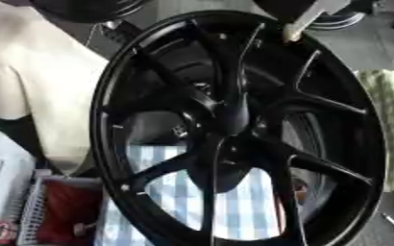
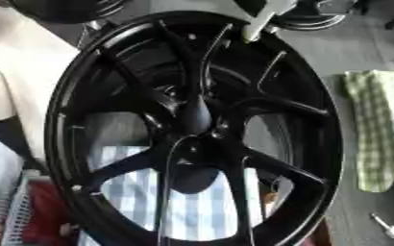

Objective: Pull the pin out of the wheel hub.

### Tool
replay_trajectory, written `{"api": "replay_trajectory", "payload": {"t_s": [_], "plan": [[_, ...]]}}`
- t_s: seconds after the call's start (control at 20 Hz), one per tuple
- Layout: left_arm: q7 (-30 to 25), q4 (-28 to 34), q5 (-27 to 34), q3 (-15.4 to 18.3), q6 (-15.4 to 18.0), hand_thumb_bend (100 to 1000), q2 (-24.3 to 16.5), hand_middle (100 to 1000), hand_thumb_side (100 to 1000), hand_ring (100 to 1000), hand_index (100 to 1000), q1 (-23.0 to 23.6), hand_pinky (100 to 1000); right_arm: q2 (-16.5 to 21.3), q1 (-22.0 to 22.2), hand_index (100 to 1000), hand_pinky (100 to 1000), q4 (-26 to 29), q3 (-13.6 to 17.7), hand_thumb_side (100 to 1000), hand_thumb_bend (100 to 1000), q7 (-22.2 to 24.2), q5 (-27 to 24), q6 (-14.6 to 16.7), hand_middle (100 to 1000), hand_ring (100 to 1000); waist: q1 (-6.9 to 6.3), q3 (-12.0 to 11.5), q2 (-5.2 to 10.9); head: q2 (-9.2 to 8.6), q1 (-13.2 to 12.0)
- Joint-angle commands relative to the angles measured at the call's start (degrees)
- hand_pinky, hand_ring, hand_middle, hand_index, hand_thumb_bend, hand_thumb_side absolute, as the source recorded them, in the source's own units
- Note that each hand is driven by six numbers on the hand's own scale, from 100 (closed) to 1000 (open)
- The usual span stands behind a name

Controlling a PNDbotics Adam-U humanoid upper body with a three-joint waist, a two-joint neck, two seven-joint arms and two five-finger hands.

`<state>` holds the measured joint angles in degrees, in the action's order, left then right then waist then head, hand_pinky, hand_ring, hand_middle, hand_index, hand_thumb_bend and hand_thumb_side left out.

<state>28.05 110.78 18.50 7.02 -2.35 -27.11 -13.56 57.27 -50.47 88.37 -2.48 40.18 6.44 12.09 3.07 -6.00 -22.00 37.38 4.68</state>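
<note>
A large black spoked wheel (image 1: 234, 129) lies flat and fills both views, with its hub (image 1: 230, 117) at the centre. A pale, cream-coloured finger of my gripper slants down from the top edge, and its tip touches the wheel's upper rim. A dark shape (image 1: 272, 6) at the top edge meets the finger's upper end. It may be my right hand, but its form is hidden. My left hand shows in neither view.
A blue-and-white checked cloth (image 1: 183, 202) lies under the wheel. On the left are a cream fabric mass (image 1: 41, 86) and a pale basket (image 1: 32, 206) with something red inside. To the right are a green checked cloth (image 2: 377, 125) and a small metal piece (image 2: 387, 227).
</note>
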Motion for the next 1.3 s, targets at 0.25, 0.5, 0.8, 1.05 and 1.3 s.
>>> {"api": "replay_trajectory", "payload": {"t_s": [0.25,0.5,0.8,1.05,1.3], "plan": [[0.6,1.1,-0.3,1.2,0.3,270,-0.8,659,742,706,776,0.3,803,6.9,9.5,508,834,-1.7,9.5,104,221,-8.5,0.6,-2.5,484,700,-1.41,1.2,2.08,-0.18,-0.8],[0.8,1.0,-0.3,1.4,0.3,270,-0.5,660,743,706,776,0.6,804,6.4,16.5,514,834,-6.1,14.2,100,209,-14.4,4.2,-4.6,488,695,-2.03,1.8,2.14,-0.45,-1.4],[0.9,1.0,-0.3,1.5,0.4,270,-0.4,660,741,707,776,0.9,804,4.8,22.7,514,832,-11.9,16.9,100,212,-18.8,6.3,-5.9,488,691,-2.45,2.2,2.35,-0.73,-1.6],[1.0,0.9,-0.2,1.6,0.4,270,-0.4,660,741,707,776,1.0,804,3.6,26.6,596,836,-16.0,18.6,103,230,-21.7,7.5,-6.8,564,714,-2.5,2.5,2.56,-1.01,-1.9],[0.9,0.9,-0.2,1.6,0.4,272,-0.4,661,739,707,776,1.0,804,3.2,27.9,847,894,-18.1,19.5,308,480,-23.4,9.8,-9.6,862,860,-2.52,2.6,2.84,-1.15,-1.9]]}}
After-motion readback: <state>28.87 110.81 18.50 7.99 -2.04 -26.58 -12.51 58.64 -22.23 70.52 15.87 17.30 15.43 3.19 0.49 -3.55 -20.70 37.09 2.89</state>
